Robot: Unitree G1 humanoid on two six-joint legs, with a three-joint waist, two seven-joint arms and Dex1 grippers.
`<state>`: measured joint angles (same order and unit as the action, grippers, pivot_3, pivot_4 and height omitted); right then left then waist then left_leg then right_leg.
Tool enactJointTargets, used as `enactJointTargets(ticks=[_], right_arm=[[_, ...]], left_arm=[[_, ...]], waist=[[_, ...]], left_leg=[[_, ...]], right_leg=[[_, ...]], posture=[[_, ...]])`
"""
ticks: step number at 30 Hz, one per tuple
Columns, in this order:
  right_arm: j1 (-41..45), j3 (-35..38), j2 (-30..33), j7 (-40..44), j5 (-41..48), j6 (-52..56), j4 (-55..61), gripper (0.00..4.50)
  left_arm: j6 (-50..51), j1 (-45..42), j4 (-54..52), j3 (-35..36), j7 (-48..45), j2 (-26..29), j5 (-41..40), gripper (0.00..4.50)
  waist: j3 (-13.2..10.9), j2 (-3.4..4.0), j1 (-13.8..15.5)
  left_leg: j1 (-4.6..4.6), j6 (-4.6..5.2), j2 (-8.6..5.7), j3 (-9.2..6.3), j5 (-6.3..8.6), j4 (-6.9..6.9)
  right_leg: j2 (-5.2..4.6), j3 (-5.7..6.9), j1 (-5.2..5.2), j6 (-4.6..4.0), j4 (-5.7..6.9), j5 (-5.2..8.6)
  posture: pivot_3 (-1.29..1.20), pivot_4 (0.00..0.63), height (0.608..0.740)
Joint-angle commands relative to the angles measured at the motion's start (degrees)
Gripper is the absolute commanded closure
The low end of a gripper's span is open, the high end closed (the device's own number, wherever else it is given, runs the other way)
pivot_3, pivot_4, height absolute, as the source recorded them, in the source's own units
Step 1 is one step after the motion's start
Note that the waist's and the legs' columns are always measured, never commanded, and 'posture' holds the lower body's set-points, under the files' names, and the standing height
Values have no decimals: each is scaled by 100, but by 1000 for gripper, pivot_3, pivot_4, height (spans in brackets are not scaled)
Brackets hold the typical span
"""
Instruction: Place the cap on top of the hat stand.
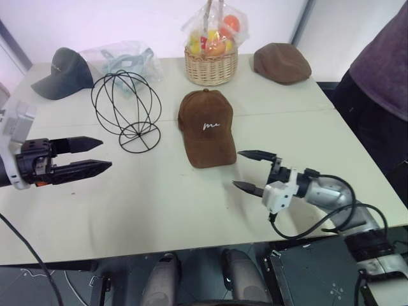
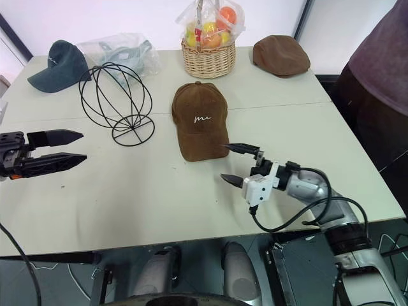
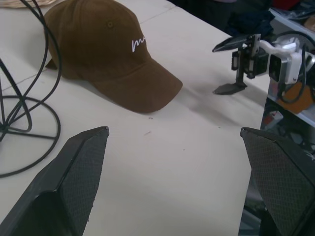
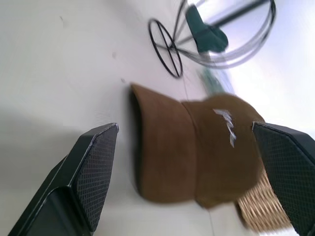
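The brown cap [image 1: 206, 127] with white cursive embroidery lies on the white table [image 1: 159, 197], brim toward me. To its left stands the hat stand [image 1: 125, 109], a black wire sphere on a round wire base, bare. My right gripper [image 1: 250, 171] hovers just right of the brim, open, pointing at the cap with nothing between its fingers. Near the table's left edge my left gripper [image 1: 97, 154] is open and empty, pointing toward the cap [image 3: 108, 54]; the right gripper [image 3: 231, 66] shows in its wrist view too.
A dark grey cap [image 1: 64, 72] lies at the back left beside a clear plastic bag [image 1: 127, 58]. A wicker basket [image 1: 211, 64] of fruit and a plain brown flat cap [image 1: 281, 62] sit at the back. A person [image 1: 382, 70] stands at the right.
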<state>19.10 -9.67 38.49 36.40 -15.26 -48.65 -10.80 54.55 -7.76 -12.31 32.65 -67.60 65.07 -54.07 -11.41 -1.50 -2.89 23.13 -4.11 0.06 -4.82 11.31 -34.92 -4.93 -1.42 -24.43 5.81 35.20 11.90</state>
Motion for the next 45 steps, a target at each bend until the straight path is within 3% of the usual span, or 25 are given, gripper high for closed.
enactJointTargets(ticks=[1,7,11,14,18,26,29,36,40,45], right_arm=[[405,-186,-116,-336,-410,-475,-651,67],[1274,-570,-84,-1548,-1879,-1480,-2203,67],[1814,-1038,103,-3281,-3560,-1657,-2857,67],[2225,-1434,72,-4358,-4250,-1415,-3332,67],[2727,-1894,-152,-5171,-4604,-1146,-3976,67],[3214,-2340,-718,-5330,-4429,-817,-4672,67],[3222,-2451,-843,-5395,-4398,-766,-4644,819],[3200,-2710,-1051,-5622,-4387,-659,-4594,4393],[3122,-2469,-1331,-5497,-3874,-466,-4590,4461],[2896,-1706,-1630,-4917,-2580,-28,-4167,4461]], left_arm=[[-54,51,-161,159,-40,74,1,0],[-20,210,-353,219,66,8,-36,0],[17,254,-460,245,177,-57,-105,0],[36,248,-490,256,244,-79,-138,0],[66,278,-566,297,349,-122,-188,0],[93,373,-713,415,616,-248,-261,0],[111,372,-754,463,712,-302,-290,0],[69,332,-693,516,809,-335,-259,0],[50,350,-717,553,871,-361,-253,0],[28,398,-650,817,851,-256,-158,0]], waist=[[1,-1,-1],[0,0,-43],[2,-3,-109],[3,-5,-138],[5,-9,-147],[11,-27,-262],[11,-29,-317],[12,-33,-353],[12,-32,-436],[8,-29,-413]], left_leg=[[0,0,0,0,0,-1],[0,0,0,-1,0,0],[-1,0,-1,-3,0,0],[-5,0,-1,-3,0,-2],[-20,0,-1,-3,0,-3],[-81,1,-1,-10,0,0],[-90,0,-1,-14,1,-2],[-92,1,8,-22,0,17],[-102,1,15,-25,0,20],[-96,1,17,-25,0,25]], right_leg=[[0,0,0,0,0,0],[1,0,-1,0,1,0],[1,0,-2,-1,2,-1],[1,-3,0,-4,2,-3],[1,-5,13,-10,6,-6],[3,-5,83,-9,1,-5],[4,-5,96,-9,-1,-5],[21,-5,86,-9,0,-4],[28,-5,89,-9,5,-4],[30,-5,85,-9,3,-4]], posture=[[0,150,740],[0,150,740],[0,150,740],[0,150,740],[0,150,740],[0,150,740],[0,150,740],[0,150,740],[0,150,740],[0,150,740]])
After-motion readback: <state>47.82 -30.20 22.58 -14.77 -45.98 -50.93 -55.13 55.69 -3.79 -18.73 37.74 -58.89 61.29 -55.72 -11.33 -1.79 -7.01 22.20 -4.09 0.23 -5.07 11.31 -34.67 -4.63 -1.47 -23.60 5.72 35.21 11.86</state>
